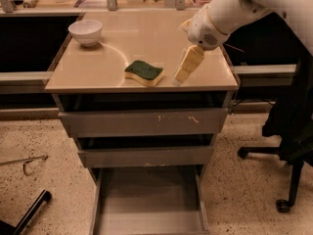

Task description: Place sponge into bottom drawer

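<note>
The sponge (pixel 144 73), dark green on top with yellow foam below, lies flat near the front edge of the cabinet top. The gripper (pixel 185 68), with pale-yellow padded fingers, hangs from the white arm just to the right of the sponge, a short gap away and not touching it. The bottom drawer (pixel 148 199) is pulled out at the foot of the cabinet and shows a bare grey floor with low sides.
A white bowl (pixel 85 32) stands at the back left of the cabinet top (pixel 98 72). The top drawer (pixel 146 121) with its scratched front and the middle drawer (pixel 146 155) are slightly out. An office chair base (pixel 286 180) stands on the right floor.
</note>
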Robot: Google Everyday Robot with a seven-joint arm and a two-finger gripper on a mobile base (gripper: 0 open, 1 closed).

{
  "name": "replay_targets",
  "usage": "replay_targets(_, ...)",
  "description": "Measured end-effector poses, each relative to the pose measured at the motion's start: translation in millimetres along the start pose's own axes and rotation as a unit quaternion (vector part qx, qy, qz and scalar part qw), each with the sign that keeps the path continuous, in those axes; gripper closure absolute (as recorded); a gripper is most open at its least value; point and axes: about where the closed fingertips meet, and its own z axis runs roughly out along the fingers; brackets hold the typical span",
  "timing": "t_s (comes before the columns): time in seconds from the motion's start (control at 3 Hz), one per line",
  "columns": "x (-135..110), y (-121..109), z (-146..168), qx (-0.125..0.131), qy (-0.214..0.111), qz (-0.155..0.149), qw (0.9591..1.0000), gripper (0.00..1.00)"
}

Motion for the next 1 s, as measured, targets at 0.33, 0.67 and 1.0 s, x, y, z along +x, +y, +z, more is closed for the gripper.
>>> replay_targets(0.33, -14.7, 7.6, 13.2, -0.020, -0.015, -0.016, 0.9996, 0.00)
replay_targets(0.67, -44.0, 23.2, 34.5, -0.058, -0.040, -0.045, 0.9965, 0.00)
replay_targets(1.0, -65.7, 36.0, 54.6, -0.091, -0.068, -0.064, 0.9915, 0.00)
